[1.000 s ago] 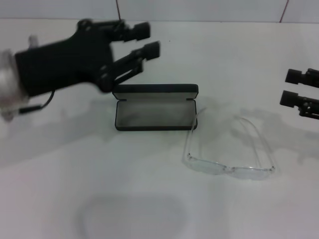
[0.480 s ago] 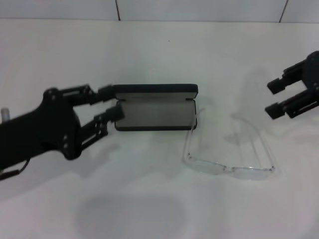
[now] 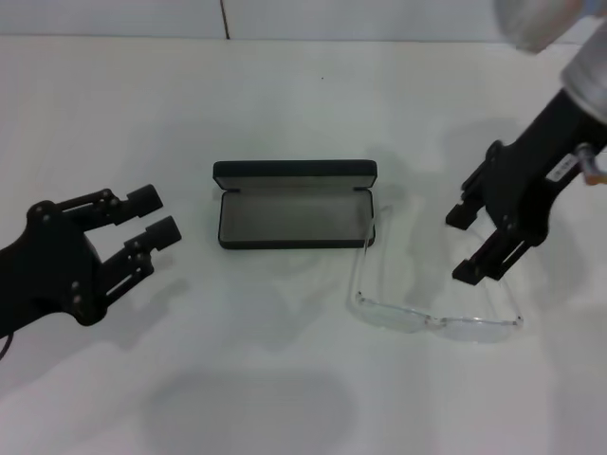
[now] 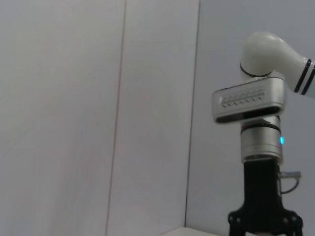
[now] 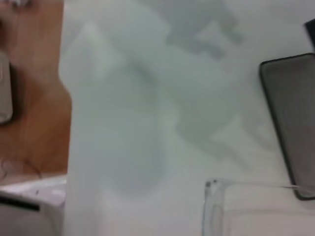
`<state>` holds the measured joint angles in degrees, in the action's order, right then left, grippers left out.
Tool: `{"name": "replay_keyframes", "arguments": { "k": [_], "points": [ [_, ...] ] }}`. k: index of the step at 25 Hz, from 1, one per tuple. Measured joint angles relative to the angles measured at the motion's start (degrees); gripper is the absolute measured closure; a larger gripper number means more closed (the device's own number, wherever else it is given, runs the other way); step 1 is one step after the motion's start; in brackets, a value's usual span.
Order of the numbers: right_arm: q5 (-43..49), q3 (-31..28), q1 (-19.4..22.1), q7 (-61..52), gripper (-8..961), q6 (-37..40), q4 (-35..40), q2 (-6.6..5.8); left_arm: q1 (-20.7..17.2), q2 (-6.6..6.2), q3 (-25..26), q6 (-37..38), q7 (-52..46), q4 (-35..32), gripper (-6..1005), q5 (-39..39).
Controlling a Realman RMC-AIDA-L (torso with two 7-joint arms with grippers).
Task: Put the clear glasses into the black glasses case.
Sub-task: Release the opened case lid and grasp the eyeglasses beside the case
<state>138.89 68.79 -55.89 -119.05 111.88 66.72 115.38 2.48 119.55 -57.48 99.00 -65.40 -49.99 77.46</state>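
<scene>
The black glasses case [image 3: 294, 173] lies open at the table's middle, its lid standing up at the back and its grey lining bare. Just to its right lie the clear glasses [image 3: 436, 320], arms unfolded and pointing to the back, one arm tip touching the case's right end. My right gripper [image 3: 463, 245] hangs open over the glasses' right arm, fingers pointing mostly down. My left gripper [image 3: 157, 214] is open, a short way left of the case, holding nothing. The right wrist view shows the case's edge [image 5: 290, 132] and part of the glasses [image 5: 212, 206].
The white table [image 3: 303, 379] ends at a tiled wall behind. In the right wrist view the table's edge and wooden floor [image 5: 29, 88] appear beside it. The left wrist view shows only wall and my right arm [image 4: 256, 103] farther off.
My left gripper has drawn back from the case's left end, toward the left front. My right gripper has come in from the right edge and now hangs over the glasses.
</scene>
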Motion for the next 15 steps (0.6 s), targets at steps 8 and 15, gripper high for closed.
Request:
{"name": "replay_keyframes", "arguments": {
  "k": [8,15],
  "points": [
    [0.26,10.40,-2.30,-1.32,262,-5.00,-3.68,0.58,1.73,-0.09,0.30,-0.17,0.62,0.46,646,4.75],
    [-0.22,13.78,-2.81,-1.77,262,-8.08,-7.42,0.86,3.70,-0.13,0.47,-0.51,0.62,1.48,646,6.26]
  ]
}}
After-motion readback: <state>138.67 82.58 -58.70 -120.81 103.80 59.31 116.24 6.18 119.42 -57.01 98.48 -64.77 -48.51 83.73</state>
